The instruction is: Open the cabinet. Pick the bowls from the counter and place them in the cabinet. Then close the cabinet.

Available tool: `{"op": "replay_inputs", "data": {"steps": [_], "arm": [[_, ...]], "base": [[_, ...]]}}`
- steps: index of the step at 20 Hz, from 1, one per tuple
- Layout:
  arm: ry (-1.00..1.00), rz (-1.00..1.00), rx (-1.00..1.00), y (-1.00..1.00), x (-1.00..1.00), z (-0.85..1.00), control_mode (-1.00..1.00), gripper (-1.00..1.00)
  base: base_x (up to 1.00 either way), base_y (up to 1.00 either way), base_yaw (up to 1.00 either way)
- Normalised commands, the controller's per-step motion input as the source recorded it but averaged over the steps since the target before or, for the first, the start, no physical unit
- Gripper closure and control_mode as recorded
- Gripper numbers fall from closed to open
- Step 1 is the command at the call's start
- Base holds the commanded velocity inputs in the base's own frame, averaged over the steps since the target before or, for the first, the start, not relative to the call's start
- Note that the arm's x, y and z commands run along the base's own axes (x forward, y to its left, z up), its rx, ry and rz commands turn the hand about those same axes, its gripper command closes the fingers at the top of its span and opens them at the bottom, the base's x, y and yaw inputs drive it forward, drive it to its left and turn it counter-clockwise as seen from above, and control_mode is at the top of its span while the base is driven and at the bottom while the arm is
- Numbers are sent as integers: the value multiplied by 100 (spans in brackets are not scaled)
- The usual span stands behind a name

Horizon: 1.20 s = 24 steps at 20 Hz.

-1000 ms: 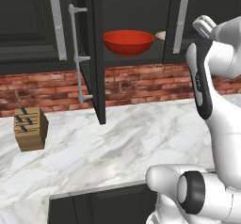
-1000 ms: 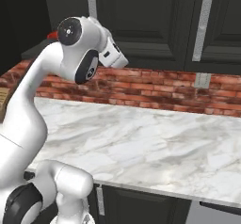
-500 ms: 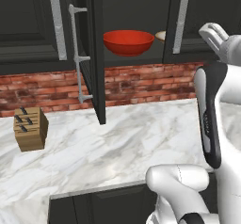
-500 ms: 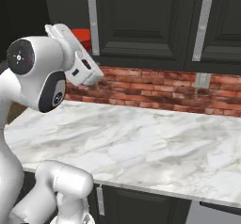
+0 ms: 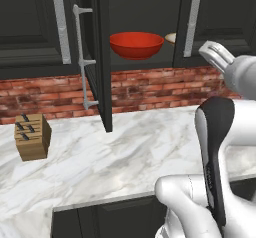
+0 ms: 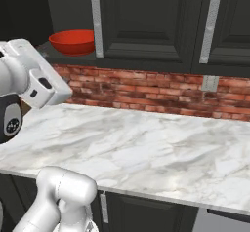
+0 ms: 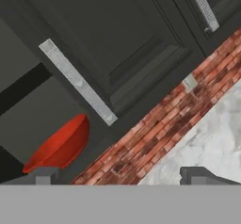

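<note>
Two bowls sit inside the cabinet [image 5: 145, 12] at upper centre: a glossy red bowl [image 5: 136, 45] and, just right of it, a tan bowl [image 5: 171, 38] half hidden by the right door. Its left door stands swung out over the veined marble table [image 5: 125, 157]. A wooden knife block [image 5: 32, 136] stands at left before rough red brick [image 5: 145, 89]. The pincer [image 7: 124, 173] gapes wide, holding nothing.

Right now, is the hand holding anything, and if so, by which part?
Nothing is held. The hand is open and empty, and the red bowl sits inside the cabinet.
</note>
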Motion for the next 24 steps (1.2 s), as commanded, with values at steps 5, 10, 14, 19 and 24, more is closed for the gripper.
{"op": "replay_inputs", "data": {"steps": [5, 10, 14, 19, 24], "arm": [[9, 0, -11, 61, -64, 15, -100, -100], [9, 0, -3, 54, -63, 15, -100, -100], [0, 3, 24, 7, -75, 3, -100, -100], [-4, 8, 27, 2, -65, 0, -100, -100], [-5, 3, 15, 24, -33, -5, -100, -100]], "base": [[0, 0, 0], [0, 0, 0], [0, 0, 0], [0, 0, 0], [0, 0, 0]]}}
